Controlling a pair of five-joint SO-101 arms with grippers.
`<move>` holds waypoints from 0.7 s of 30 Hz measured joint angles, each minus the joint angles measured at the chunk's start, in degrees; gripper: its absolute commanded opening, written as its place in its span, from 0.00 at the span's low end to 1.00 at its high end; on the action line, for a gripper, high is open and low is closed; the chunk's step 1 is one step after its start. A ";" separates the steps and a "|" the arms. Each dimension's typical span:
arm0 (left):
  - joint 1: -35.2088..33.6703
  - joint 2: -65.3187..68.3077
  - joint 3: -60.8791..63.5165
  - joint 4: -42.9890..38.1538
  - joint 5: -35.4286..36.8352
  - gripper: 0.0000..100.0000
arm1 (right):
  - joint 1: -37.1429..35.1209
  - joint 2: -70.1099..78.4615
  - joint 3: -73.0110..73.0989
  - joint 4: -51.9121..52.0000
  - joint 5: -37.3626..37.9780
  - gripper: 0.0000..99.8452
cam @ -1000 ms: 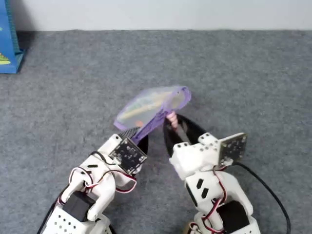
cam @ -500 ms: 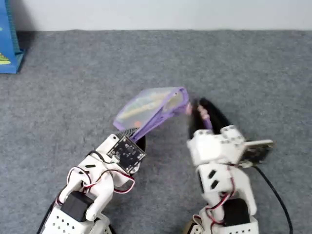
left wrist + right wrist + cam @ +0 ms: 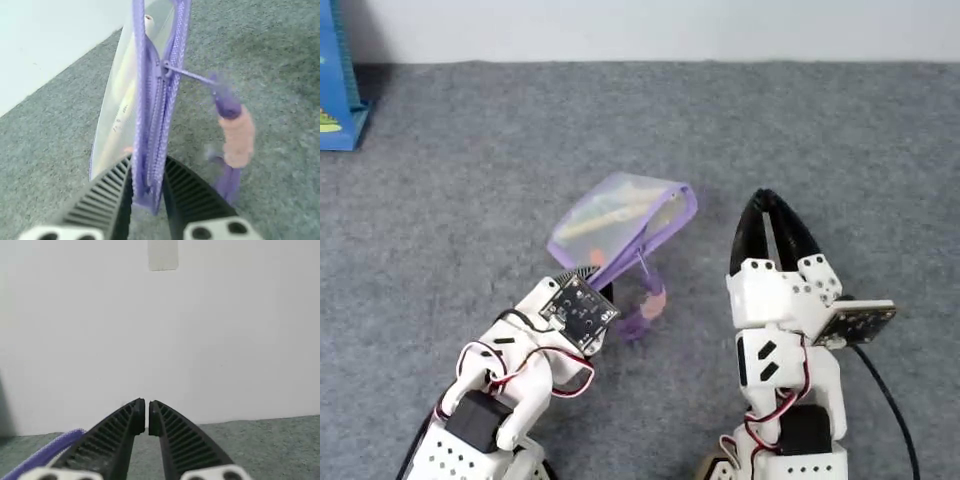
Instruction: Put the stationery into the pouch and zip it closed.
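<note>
The pouch (image 3: 665, 212) sits left of centre in the high view, lifted at a tilt off the grey surface (image 3: 470, 170). The left gripper (image 3: 147, 167) has its fingers (image 3: 112, 187) clamped on the purple zipper edge at the pouch's lower end. Stationery (image 3: 608, 213) shows through the clear side. A pink charm (image 3: 656, 298) and a purple tassel (image 3: 636, 324) dangle from the zipper slider (image 3: 163, 70), just beside the left arm. The right gripper (image 3: 767, 198) is at centre right, apart from the pouch, its fingers (image 3: 172, 427) drawn together around nothing. A blue box (image 3: 335, 90) stands at the upper left edge.
</note>
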 measured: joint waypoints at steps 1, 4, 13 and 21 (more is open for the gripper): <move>0.00 0.00 0.00 0.00 0.00 0.01 | -1.23 0.00 -0.26 2.02 0.00 0.03; 0.00 0.00 0.00 0.00 0.00 0.01 | -5.19 0.09 -4.40 11.78 0.09 0.11; 0.00 0.00 0.00 0.00 0.00 0.01 | -19.34 -1.23 -14.86 39.47 0.09 0.15; 0.00 0.00 0.00 0.00 0.00 0.01 | -23.91 -1.23 -14.68 43.34 0.09 0.15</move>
